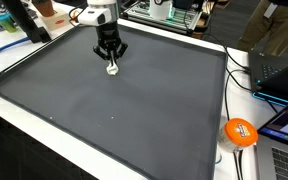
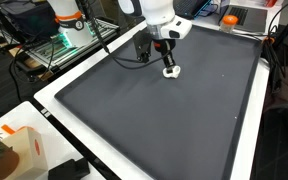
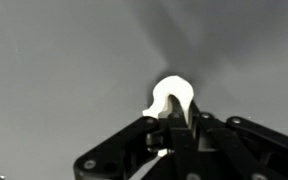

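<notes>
My gripper (image 1: 110, 62) hangs over the far part of a large dark grey mat (image 1: 134, 110) and is shut on a small white hook-shaped object (image 1: 111, 69). The object sticks out below the fingertips, just above or touching the mat. In an exterior view the gripper (image 2: 168, 62) holds the same white object (image 2: 170, 71) over the mat (image 2: 174, 120). In the wrist view the white hook (image 3: 172, 98) curves out from between the closed black fingers (image 3: 170, 125).
A jar with an orange lid stands off the mat's corner beside a laptop (image 1: 284, 150). Cables and equipment crowd the far table edge (image 1: 164, 12). A box (image 2: 19, 150) and a rack with green light (image 2: 69, 40) stand beside the mat.
</notes>
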You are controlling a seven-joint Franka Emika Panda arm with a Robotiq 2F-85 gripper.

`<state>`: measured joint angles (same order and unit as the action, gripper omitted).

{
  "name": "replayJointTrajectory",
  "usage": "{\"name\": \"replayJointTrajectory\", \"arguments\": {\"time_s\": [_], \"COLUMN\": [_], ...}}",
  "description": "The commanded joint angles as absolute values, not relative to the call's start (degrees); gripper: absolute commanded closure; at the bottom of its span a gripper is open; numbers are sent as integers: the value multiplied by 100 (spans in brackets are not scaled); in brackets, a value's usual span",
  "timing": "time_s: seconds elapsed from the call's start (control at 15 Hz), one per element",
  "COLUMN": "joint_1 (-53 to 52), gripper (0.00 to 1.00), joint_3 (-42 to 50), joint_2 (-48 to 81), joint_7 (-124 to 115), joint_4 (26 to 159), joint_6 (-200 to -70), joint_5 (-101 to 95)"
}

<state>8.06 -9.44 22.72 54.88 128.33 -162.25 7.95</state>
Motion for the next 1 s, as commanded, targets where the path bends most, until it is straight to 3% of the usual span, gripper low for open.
{"name": "replayJointTrajectory", "arguments": {"time_s": [0.0,0.47,0.53,0.6,0.93], "joint_1": [1133,663,591,568,690], "gripper": [98,99,70,69,34], "joint_3": [-1510,-1004,-926,-905,-1031], "joint_2": [2259,2392,2420,2436,2263], "joint_7": [5627,4825,4690,4617,4678], "joint_4": [12806,12687,12655,12611,12550], "joint_6": [-16136,-15959,-15913,-15807,-15268], "joint_5": [1063,364,256,191,319]}}
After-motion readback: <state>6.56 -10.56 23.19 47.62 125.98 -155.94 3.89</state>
